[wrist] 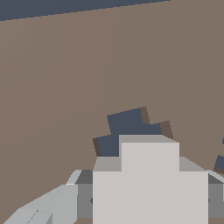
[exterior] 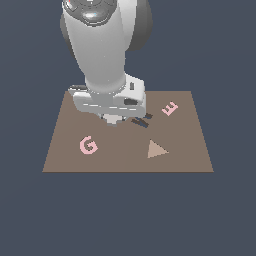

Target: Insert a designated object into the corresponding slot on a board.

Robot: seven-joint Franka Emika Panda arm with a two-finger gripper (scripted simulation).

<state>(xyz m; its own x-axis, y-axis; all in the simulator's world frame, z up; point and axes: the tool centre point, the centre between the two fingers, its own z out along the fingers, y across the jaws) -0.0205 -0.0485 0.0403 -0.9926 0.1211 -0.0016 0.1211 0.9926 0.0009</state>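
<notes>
The light-grey lobed designated object (wrist: 148, 183) sits between grey fingers (wrist: 65, 203), with my gripper (wrist: 148, 199) shut on it. In the wrist view the dark lobed slot (wrist: 129, 129) shows just beyond the piece, which covers part of it. Whether the piece touches the brown board (wrist: 65, 87) cannot be told. In the exterior view my gripper (exterior: 114, 120) hangs low over the middle of the board (exterior: 120, 157). A bit of the grey object (exterior: 113, 120) peeks out under the hand, which hides the slot.
On the board lie a pink G (exterior: 88, 145) at the exterior view's left, a tan triangle (exterior: 156, 149) and a pink E (exterior: 170, 108) at its right. Another dark cutout (exterior: 141, 121) lies right beside the hand. Dark floor surrounds the board.
</notes>
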